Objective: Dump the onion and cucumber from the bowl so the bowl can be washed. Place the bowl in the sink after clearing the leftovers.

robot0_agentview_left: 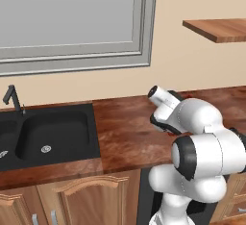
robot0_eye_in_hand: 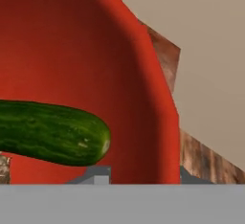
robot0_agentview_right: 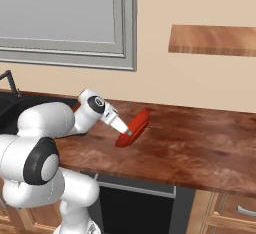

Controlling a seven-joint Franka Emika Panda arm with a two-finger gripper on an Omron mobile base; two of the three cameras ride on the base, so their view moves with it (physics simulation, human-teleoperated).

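Red bowl [robot0_agentview_right: 134, 127], tipped steeply, holds cucumber [robot0_eye_in_hand: 50, 132].

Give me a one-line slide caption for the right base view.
Robot gripper holds the red bowl tipped steeply on edge above the wooden counter, right of the sink.

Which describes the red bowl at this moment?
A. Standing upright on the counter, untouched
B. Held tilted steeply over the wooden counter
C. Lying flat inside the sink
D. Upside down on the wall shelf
B: the claw holds the red bowl tipped on edge above the wooden counter, the cucumber against its inside.
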